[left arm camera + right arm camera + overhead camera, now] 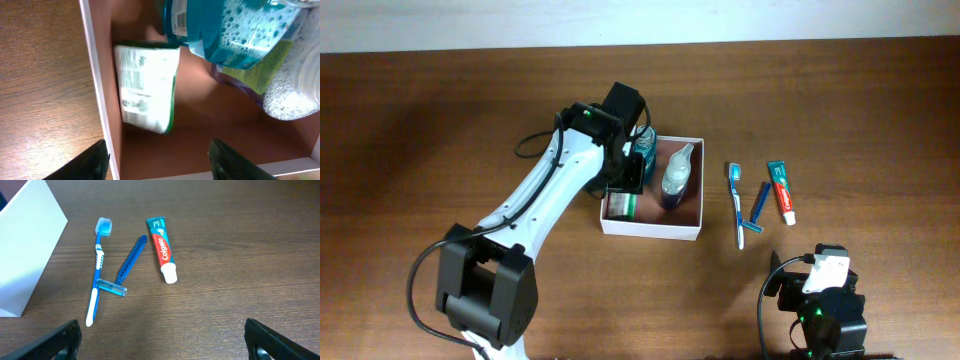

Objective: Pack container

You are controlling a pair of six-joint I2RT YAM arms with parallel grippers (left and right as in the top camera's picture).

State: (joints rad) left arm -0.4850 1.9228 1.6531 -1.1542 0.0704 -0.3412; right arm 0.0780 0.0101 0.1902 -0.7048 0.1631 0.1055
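Note:
The container (686, 228), a shallow white-walled box with a pinkish-brown floor, sits mid-table. It holds a green-and-white carton (621, 205) at its left, a teal bottle (643, 147) at the back and a clear bottle with purple base (675, 173). My left gripper (625, 180) is open above the container's left side, over the carton (146, 87); its fingers (160, 160) straddle the left wall (95, 75), empty. My right gripper (820, 275) is open and empty at the front right; its fingers (162, 340) frame bare table.
To the right of the container lie a blue-and-white toothbrush (737, 203), a blue razor (758, 207) and a Colgate toothpaste tube (781, 190). They also show in the right wrist view: toothbrush (97, 270), razor (125, 270), toothpaste (162, 250).

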